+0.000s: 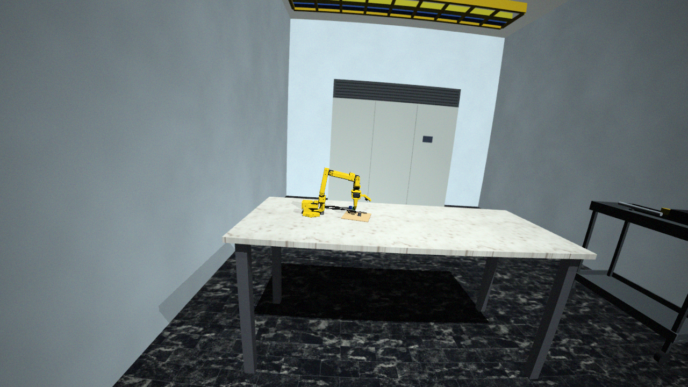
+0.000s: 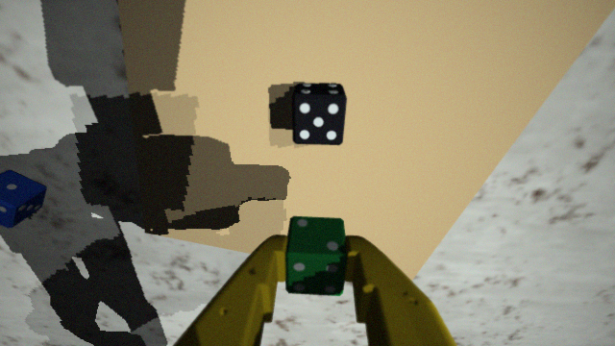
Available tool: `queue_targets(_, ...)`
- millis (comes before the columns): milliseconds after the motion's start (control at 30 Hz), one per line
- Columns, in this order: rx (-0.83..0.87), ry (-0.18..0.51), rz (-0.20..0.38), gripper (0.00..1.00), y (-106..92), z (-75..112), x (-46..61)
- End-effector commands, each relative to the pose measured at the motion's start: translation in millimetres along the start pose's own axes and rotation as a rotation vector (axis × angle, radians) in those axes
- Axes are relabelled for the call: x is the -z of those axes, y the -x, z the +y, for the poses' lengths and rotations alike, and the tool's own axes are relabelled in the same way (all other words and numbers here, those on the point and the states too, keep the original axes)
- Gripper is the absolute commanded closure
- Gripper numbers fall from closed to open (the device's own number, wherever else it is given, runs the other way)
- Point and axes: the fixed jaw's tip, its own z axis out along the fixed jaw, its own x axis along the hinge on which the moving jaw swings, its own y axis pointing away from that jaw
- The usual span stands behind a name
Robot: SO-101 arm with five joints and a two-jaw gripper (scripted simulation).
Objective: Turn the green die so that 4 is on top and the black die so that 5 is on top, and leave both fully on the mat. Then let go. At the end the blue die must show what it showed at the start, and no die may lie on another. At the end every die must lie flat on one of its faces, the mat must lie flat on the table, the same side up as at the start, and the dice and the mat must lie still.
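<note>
Fingers of yellow plastic fill the bottom centre of the wrist frame, closed hard on the small green cube die (image 2: 315,255), which sits pinched between them by its left and right faces and is carried clear of the surface below. The face turned toward the camera shows several pale pips, but half of it is in shadow and the count cannot be told; which face would land uppermost cannot be judged from here either. Directly under and behind the held die runs the near edge of the flat tan square mat (image 2: 408,96), so the die hangs roughly over the mat's border with the white marbled bench (image 2: 543,202), and the mat's open area lies further up the frame, ahead of the fingertips. That is the relation that matters: to set the green die fully on the mat, it likely needs to travel forward, toward frame centre, before release. Beyond it, in the upper middle and well apart, the black cube die (image 2: 318,115) rests flat on the mat with five pips facing the camera. At the left edge, off the mat on the bench, lies the dark blue cube die (image 2: 16,197).
</note>
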Motion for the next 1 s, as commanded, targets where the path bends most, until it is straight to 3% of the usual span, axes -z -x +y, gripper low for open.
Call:
queue_targets(0,0.006,0.003,-0.064,1.0,5.5,1.6,9.0)
queue_targets(967,0.006,0.003,-0.064,1.0,6.1,1.7,-1.1)
